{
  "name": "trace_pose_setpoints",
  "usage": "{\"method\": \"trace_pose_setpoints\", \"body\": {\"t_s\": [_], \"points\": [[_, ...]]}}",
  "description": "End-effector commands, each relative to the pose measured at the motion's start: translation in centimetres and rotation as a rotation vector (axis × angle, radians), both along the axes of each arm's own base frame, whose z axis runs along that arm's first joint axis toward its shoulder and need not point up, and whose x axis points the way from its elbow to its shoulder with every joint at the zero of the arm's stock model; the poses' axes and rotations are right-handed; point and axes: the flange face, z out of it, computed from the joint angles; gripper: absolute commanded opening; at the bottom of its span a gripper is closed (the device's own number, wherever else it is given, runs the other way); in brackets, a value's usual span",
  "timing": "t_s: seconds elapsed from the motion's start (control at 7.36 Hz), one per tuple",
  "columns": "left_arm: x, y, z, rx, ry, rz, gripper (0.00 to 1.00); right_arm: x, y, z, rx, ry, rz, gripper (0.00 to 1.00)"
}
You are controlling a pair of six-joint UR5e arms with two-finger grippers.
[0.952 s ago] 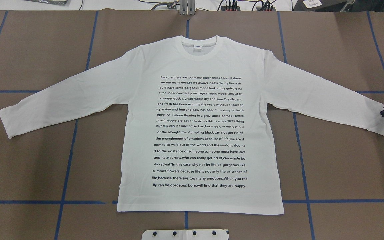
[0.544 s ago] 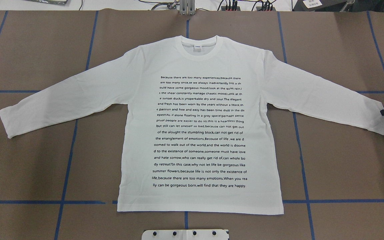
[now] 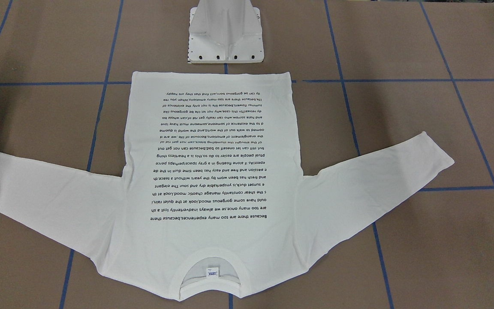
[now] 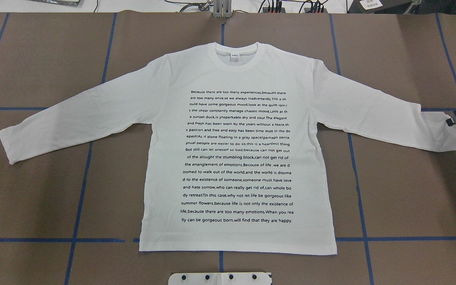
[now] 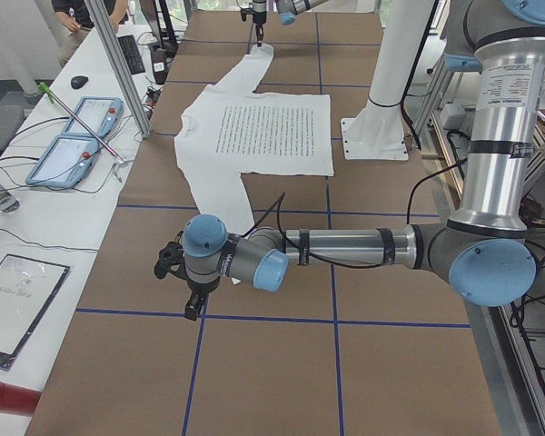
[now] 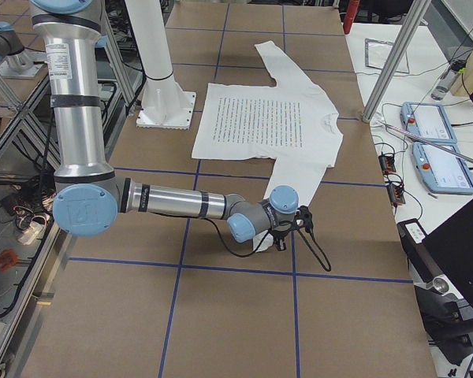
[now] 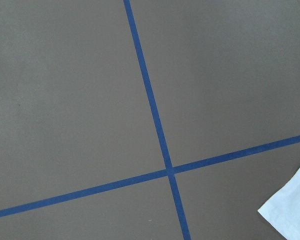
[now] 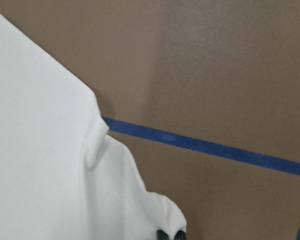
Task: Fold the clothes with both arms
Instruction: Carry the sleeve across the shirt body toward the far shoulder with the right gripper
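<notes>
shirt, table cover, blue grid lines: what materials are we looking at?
The shirt: soft matte white knit, likely cotton jersey, going by the ribbed collar, gentle wrinkles and printed black text.
The table cover: matte brown sheet, probably kraft paper or card; it lies flat with no sheen.
The blue lines: they look like painter's tape, thin matte strips laid over the cover.

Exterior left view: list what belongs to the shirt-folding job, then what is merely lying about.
Job: white shirt; left gripper, near one sleeve's end; right gripper, at the far sleeve's cuff.

Lying about, on the white side bench: two control pads, keyboard, mouse, red cylinder.
</notes>
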Motion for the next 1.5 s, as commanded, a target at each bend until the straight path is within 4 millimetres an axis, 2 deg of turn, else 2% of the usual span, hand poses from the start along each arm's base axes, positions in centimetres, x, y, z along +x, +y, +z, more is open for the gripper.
{"method": "trace_pose_setpoints", "body": {"t_s": [0.0,0.14,0.27,0.41,0.54,0.68,0.82,0.95,1.09,1.22,1.36], "points": [[0.0,0.1,0.0,0.000,0.000,0.000,1.00,0.1,-0.4,-10.3,0.038,-0.111,-0.010,0.00],[-0.1,0.1,0.1,-0.001,0.000,-0.002,1.00,-0.6,-1.9,-17.7,0.010,-0.183,0.045,0.00],[-0.1,0.1,0.1,0.002,-0.001,0.001,1.00,-2.4,-3.7,-24.6,-0.031,-0.265,0.084,0.00],[-0.1,0.1,0.1,0.001,-0.001,0.002,1.00,-6.2,-5.4,-31.2,-0.076,-0.320,0.106,0.00],[-0.2,0.1,0.0,0.003,-0.001,-0.001,1.00,-9.2,-6.8,-36.5,-0.106,-0.356,0.119,0.00],[-0.1,0.1,0.1,0.001,-0.001,0.000,1.00,-11.3,-8.8,-42.3,-0.131,-0.398,0.141,0.00],[-0.2,0.1,0.1,0.001,-0.001,-0.001,1.00,-14.5,-9.2,-47.3,-0.115,-0.422,0.134,0.00],[-0.2,0.2,0.1,0.001,-0.001,-0.004,1.00,-18.5,-8.4,-52.4,-0.086,-0.440,0.141,0.00],[-0.2,0.2,0.1,-0.001,0.000,-0.004,1.00,-22.9,-6.7,-58.2,-0.080,-0.473,0.174,0.00],[-0.2,0.1,0.0,0.001,0.000,-0.004,1.00,-27.7,-6.2,-61.1,-0.057,-0.464,0.188,0.00],[-0.1,0.1,0.0,0.000,0.001,-0.004,1.00,-31.8,-6.5,-59.8,-0.070,-0.415,0.193,0.00]]}}
